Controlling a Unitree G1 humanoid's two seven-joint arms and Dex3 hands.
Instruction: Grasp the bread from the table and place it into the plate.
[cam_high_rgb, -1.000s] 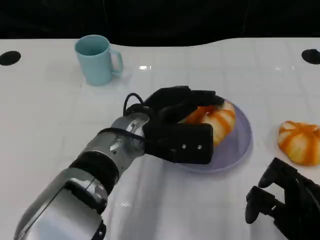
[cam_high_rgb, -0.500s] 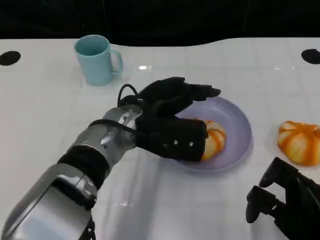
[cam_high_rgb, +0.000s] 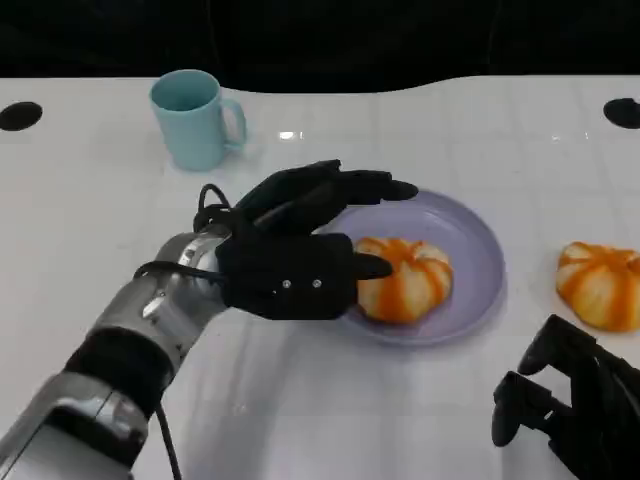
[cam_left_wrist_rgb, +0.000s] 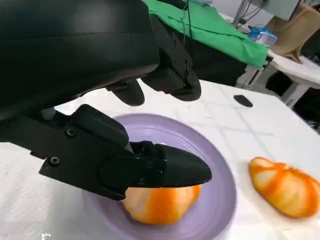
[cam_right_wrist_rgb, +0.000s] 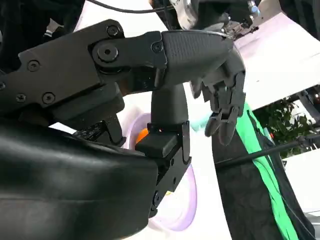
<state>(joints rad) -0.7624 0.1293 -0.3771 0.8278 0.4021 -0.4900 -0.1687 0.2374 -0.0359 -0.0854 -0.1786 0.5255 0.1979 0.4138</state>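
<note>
Two black hands sit nearest the camera in the head view: the right hand (cam_high_rgb: 570, 410) hovers at the near right corner of the white counter (cam_high_rgb: 90, 230), fingers curled inward with nothing in them, while the left hand (cam_high_rgb: 295, 255) reaches in from the near left on its silver forearm (cam_high_rgb: 150, 320) and hangs over the left rim of the purple plate (cam_high_rgb: 475, 250). The left hand holds nothing; its fingers (cam_high_rgb: 350, 190) are spread apart and stretch over the plate's far-left edge, and its thumb points toward the bread without clearly touching it, though contact cannot be judged for sure from above. The left wrist view shows the same released pose, with the thumb (cam_left_wrist_rgb: 165, 167) hovering just above the bread (cam_left_wrist_rgb: 160, 202) and the other fingers fanned higher over the plate (cam_left_wrist_rgb: 220, 185). The bread (cam_high_rgb: 405, 275), orange with pale stripes, lies inside the plate, near its front and middle. A second bread roll (cam_high_rgb: 600, 285) of the same colouring lies on the counter to the right of the plate, apart from it and just beyond the right hand. Farther back on the left, a light blue mug (cam_high_rgb: 195, 118) stands upright with its handle turned right. At the far edge, dark round holes (cam_high_rgb: 20, 115) mark the counter's corners
</note>
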